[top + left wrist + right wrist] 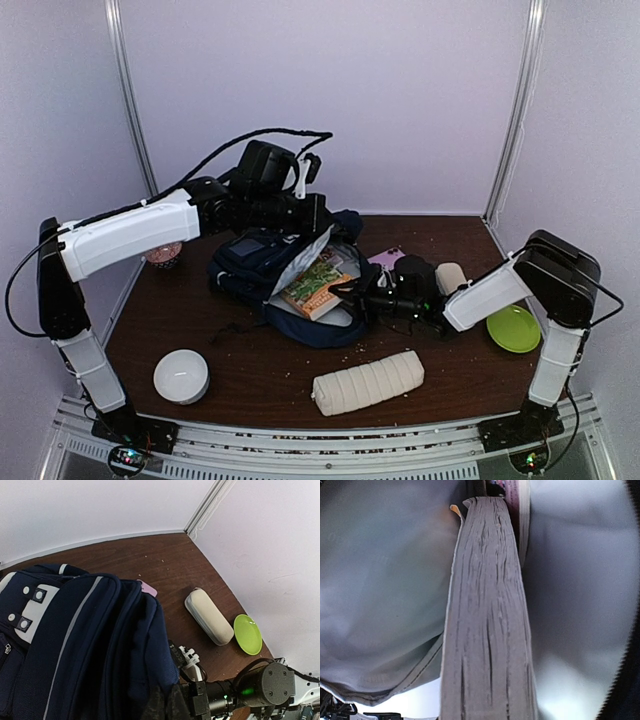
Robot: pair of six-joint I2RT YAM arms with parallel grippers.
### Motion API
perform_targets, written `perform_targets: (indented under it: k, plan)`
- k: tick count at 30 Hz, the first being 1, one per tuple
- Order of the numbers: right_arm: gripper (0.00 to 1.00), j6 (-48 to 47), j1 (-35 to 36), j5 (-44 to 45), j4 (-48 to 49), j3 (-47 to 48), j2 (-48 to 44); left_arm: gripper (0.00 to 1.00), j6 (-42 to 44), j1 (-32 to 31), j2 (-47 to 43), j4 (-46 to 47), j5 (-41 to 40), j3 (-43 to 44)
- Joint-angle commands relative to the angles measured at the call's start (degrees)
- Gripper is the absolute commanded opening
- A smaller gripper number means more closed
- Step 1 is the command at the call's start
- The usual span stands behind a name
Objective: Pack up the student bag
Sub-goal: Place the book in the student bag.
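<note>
The student bag (255,268), dark navy with white trim and grey lining, lies open at the table's middle. My left gripper (312,215) is above its far side, shut on the upper flap and holding it up; the navy fabric (90,645) fills the left half of the left wrist view, and the fingers (165,705) barely show at the bottom edge. My right gripper (362,292) is at the bag's mouth, shut on a book (315,285) with a green and orange cover that lies partly inside. In the right wrist view the book's page edges (490,620) stand between grey lining (380,580); the fingers are hidden.
A white ribbed pouch (368,382) lies near the front edge. A white round object (181,376) sits front left. A green plate (513,328) (248,634) and a beige case (450,275) (210,616) are at right. A pink item (386,258) lies behind the bag, and a small pinkish thing (165,253) at back left.
</note>
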Motion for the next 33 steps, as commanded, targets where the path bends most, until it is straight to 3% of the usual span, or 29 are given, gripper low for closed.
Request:
perform_targets:
  k: [1, 26, 33]
  plan:
    - [0.00, -0.1, 0.8, -0.8, 3.7, 5.6, 2.0, 0.00, -1.2, -2.0, -4.6, 12.3, 2.5, 1.3]
    - [0.00, 4.9, 1.7, 6.0, 2.6, 26.0, 21.4, 0.00, -6.4, -4.8, -7.1, 16.3, 5.9, -1.6]
    - [0.00, 6.0, 2.0, 7.6, 4.7, 29.6, 23.0, 0.00, -8.2, -5.3, -7.0, 17.8, 7.3, -3.0]
